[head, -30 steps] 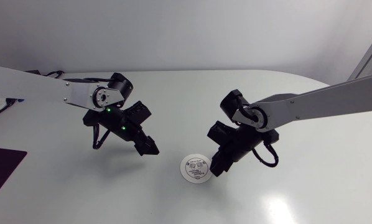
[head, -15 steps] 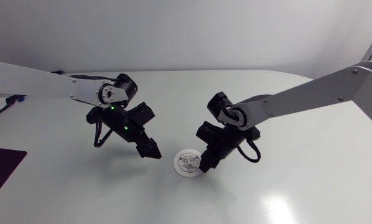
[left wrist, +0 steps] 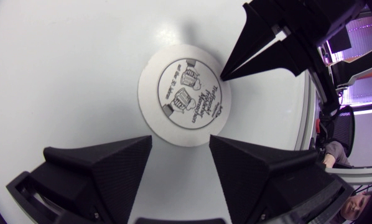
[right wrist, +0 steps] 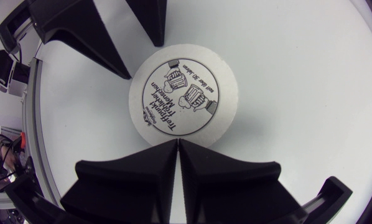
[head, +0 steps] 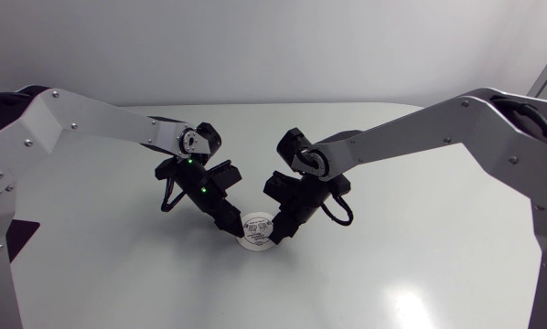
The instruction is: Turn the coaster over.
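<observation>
**Coaster flip: get a rim up first**

The coaster point(head: 258, 231) lies flat on the counter point(head: 420, 238), print side up, between the two arms. The right pincer point(right wrist: 178, 148) is pressed together into one wedge with its tips at the coaster's rim; I can't tell if they are under it or just against it. The left pincer point(left wrist: 180, 165) is spread and holding nothing, just short of the opposite rim.

Judgement: the step in hand is raising an edge. It's a thin flat disc, so there's no grip from above. Keep the right wedge low on the counter as a stop or pry. Bring the left fingers in shallow so one slides beneath the rim. Pinch only once the rim sits between them.

Risk: pushed from one side only, the disc likely skates off, so keep both sides bracketed.
</observation>
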You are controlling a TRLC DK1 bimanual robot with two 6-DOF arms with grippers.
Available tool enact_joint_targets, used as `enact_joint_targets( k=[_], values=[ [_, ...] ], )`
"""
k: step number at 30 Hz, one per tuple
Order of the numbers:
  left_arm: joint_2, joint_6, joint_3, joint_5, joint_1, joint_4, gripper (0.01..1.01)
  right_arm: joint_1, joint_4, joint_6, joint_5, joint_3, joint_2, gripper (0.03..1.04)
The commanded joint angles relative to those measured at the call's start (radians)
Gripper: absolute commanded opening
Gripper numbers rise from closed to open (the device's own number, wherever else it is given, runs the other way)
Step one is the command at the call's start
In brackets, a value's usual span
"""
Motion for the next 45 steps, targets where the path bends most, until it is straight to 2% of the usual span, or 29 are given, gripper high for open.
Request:
enact_joint_targets(
  k=[1,10,18,21,26,31,32,33,35,36,37,45],
  values=[
    [0.054,-0.025,0.05,0.022,-0.01,-0.011,0.469,0.014,-0.027,0.0,0.014,-0.014,0.051,0.11],
    [0.11,-0.056,0.13,0.105,-0.014,-0.057,0.405,0.022,-0.027,-0.001,0.014,-0.022,0.052,0.11],
    [0.069,-0.065,0.111,0.071,-0.002,-0.034,0.402,0.004,-0.031,-0.006,0.013,-0.039,-0.014,0.11],
    [0.077,-0.071,0.083,0.021,-0.024,-0.003,0.351,-0.03,-0.033,-0.006,0.005,-0.045,-0.049,0.11],
    [0.107,-0.07,0.067,0.007,-0.06,0.012,0.349,-0.11,-0.033,0.0,-0.021,-0.04,-0.097,0.12],
    [0.126,-0.079,0.088,0.016,-0.063,0.008,0.349,-0.134,-0.03,0.008,-0.03,-0.054,-0.106,0.14],
    [0.132,-0.079,0.088,0.018,-0.065,0.008,0.349,-0.139,-0.028,0.016,-0.035,-0.054,-0.106,0.18],
    [0.138,-0.079,0.09,0.022,-0.068,0.005,0.348,-0.145,-0.027,0.027,-0.046,-0.054,-0.104,0.3],
    [0.142,-0.079,0.09,0.027,-0.074,0.002,0.346,-0.147,-0.031,0.039,-0.052,-0.056,-0.092,0.62],
    [0.144,-0.08,0.09,0.032,-0.077,0.002,0.346,-0.144,-0.033,0.051,-0.052,-0.054,-0.081,0.73],
    [0.147,-0.08,0.091,0.035,-0.08,0.002,0.343,-0.139,-0.038,0.06,-0.052,-0.053,-0.069,0.77],
    [0.159,-0.079,0.102,0.061,-0.105,0.002,0.343,-0.156,-0.093,0.148,-0.131,-0.008,0.028,0.76]
  ],
)
